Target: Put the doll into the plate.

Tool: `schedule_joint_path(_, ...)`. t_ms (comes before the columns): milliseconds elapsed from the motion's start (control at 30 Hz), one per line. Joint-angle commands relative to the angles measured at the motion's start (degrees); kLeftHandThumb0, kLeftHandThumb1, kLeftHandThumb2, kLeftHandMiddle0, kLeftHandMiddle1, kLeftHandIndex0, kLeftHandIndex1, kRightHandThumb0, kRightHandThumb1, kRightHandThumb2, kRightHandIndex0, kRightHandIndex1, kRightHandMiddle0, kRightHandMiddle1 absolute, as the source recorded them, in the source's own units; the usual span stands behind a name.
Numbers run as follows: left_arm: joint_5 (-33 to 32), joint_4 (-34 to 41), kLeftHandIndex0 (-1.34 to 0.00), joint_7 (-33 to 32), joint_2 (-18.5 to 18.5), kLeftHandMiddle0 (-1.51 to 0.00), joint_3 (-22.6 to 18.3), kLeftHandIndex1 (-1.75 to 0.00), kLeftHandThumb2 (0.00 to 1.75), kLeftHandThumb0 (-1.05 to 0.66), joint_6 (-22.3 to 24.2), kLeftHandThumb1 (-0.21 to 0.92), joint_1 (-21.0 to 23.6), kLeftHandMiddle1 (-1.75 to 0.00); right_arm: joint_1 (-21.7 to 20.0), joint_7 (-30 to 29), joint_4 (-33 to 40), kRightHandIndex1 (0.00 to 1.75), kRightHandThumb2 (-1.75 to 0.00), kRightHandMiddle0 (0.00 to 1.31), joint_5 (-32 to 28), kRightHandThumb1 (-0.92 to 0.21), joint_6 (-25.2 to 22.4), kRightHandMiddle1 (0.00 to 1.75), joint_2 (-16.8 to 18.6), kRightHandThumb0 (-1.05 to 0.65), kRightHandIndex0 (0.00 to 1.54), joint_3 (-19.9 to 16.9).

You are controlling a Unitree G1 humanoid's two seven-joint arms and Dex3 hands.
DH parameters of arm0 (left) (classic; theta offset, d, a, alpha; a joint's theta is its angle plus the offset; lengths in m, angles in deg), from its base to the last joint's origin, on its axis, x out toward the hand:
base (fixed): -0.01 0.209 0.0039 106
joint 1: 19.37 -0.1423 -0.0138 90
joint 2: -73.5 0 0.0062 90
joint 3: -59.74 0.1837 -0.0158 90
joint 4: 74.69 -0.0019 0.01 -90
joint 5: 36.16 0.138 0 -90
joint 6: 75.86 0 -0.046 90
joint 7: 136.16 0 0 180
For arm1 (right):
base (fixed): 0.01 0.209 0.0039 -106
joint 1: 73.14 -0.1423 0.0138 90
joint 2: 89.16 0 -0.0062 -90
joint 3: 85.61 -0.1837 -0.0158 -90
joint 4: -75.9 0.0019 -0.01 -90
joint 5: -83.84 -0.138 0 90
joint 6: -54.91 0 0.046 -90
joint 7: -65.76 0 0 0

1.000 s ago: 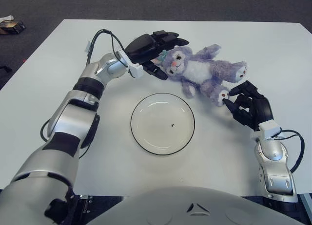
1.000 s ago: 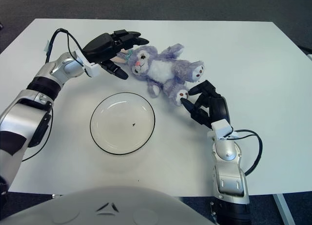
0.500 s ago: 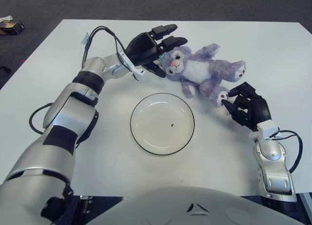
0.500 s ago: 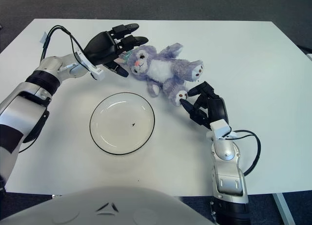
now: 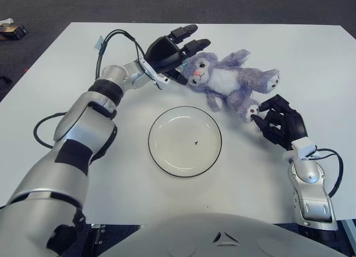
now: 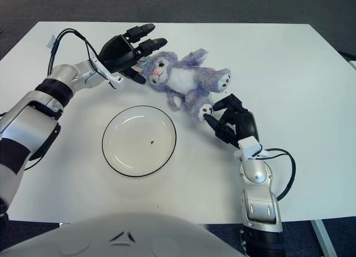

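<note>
Two hands are flanking the purple doll (image 5: 231,82), which is lying on the white table (image 5: 311,57) beyond the plate (image 5: 184,141). Left hand (image 5: 167,52) is spreading open fingers against its head, hiding one ear. Right hand (image 5: 278,123) is touching a foot, fingers mostly curled closed.

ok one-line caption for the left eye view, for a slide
Both hands flank the purple doll, left hand at its head, right hand at its foot; plate empty.

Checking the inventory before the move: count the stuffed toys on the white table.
1. A purple plush doll lies on the white table beyond the clear round plate, between the left hand at its head and the right hand at its foot. Nothing seems hidden.
</note>
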Motion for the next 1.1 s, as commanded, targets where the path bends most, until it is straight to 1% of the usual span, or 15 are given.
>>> schedule_joint_path(0, -4.2, -1.22, -0.31, 7.32, -1.56, -0.15, -1.29, -0.07, 0.0, -0.64, 0.1, 0.83, 1.65, 0.0, 0.03, 0.23, -0.8, 1.75, -0.27, 0.46, 0.08, -0.92, -0.09, 1.47, -0.07, -0.36, 0.78, 0.23)
schedule_joint_path(167, -6.49, -0.33, -0.31, 10.45, -1.56, -0.15, -1.65, -0.06, 0.0, -0.64, 0.43, 0.82, 1.3, 0.0, 0.03, 0.2, -0.85, 1.75, -0.27, 0.46, 0.07, -0.92, -0.07, 1.47, -0.1, -0.36, 0.78, 0.26)
schedule_joint_path(233, -9.65, -1.21, -0.31, 15.44, -3.55, -0.15, -3.08, -0.05, 0.0, -0.65, 1.44, 0.81, 1.25, 0.0, 0.09, 0.23, -1.03, 1.75, -0.27, 0.46, 0.05, -0.92, 0.03, 1.47, -0.06, -0.36, 0.79, 0.41)
schedule_joint_path(300, -11.45, -1.77, -0.31, 18.23, -4.91, -0.14, -3.68, -0.05, 0.0, -0.68, 2.31, 0.8, 1.22, 0.0, 0.14, 0.22, -1.13, 1.75, -0.27, 0.46, 0.06, -0.92, 0.09, 1.47, -0.02, -0.36, 0.79, 0.52)
schedule_joint_path(467, -13.9, -2.31, -0.31, 22.04, -6.39, -0.13, -4.17, -0.04, 0.0, -0.77, 3.32, 0.79, 1.03, 0.0, 0.17, 0.11, -1.31, 1.75, -0.27, 0.46, 0.1, -0.92, 0.18, 1.47, 0.05, -0.36, 0.79, 0.74)
schedule_joint_path(667, -14.8, -2.03, -0.31, 23.3, -6.46, -0.13, -4.27, -0.03, 0.0, -0.8, 3.6, 0.79, 0.94, 0.0, 0.18, 0.03, -1.34, 1.75, -0.27, 0.46, 0.07, -0.92, 0.19, 1.47, -0.01, -0.36, 0.79, 0.81)
schedule_joint_path(700, -16.18, -3.02, -0.31, 26.61, -7.55, -0.13, -4.81, -0.03, 0.0, -0.8, 4.11, 0.79, 1.12, 0.0, 0.28, 0.01, -1.39, 1.75, -0.27, 0.46, 0.06, -0.92, 0.25, 1.47, 0.07, -0.36, 0.79, 0.9)
schedule_joint_path(733, -17.58, -3.96, -0.29, 30.52, -8.62, -0.12, -5.38, -0.02, 0.0, -0.84, 5.01, 0.79, 1.38, 0.0, 0.39, -0.01, -1.45, 1.75, -0.27, 0.46, 0.03, -0.92, 0.29, 1.47, 0.15, -0.36, 0.79, 0.97)
schedule_joint_path(800, -19.73, -4.96, -0.27, 36.24, -9.96, -0.12, -6.12, -0.01, 0.0, -0.87, 6.45, 0.79, 1.74, 0.0, 0.51, -0.03, -1.53, 1.75, -0.27, 0.46, -0.01, -0.92, 0.35, 1.47, 0.24, -0.36, 0.79, 1.06)
schedule_joint_path(933, -21.98, -4.91, -0.23, 41.99, -10.88, -0.11, -6.86, 0.0, 0.0, -0.91, 8.22, 0.79, 2.01, 0.0, 0.47, -0.07, -1.73, 1.75, -0.27, 0.46, -0.04, -0.92, 0.36, 1.47, 0.3, -0.36, 0.79, 1.17)
schedule_joint_path(1067, -22.98, -4.36, -0.21, 44.05, -11.01, -0.1, -7.13, 0.0, 0.0, -0.92, 8.95, 0.79, 1.93, 0.0, 0.46, -0.09, -1.81, 1.75, -0.27, 0.46, -0.06, -0.92, 0.38, 1.47, 0.29, -0.36, 0.79, 1.2)
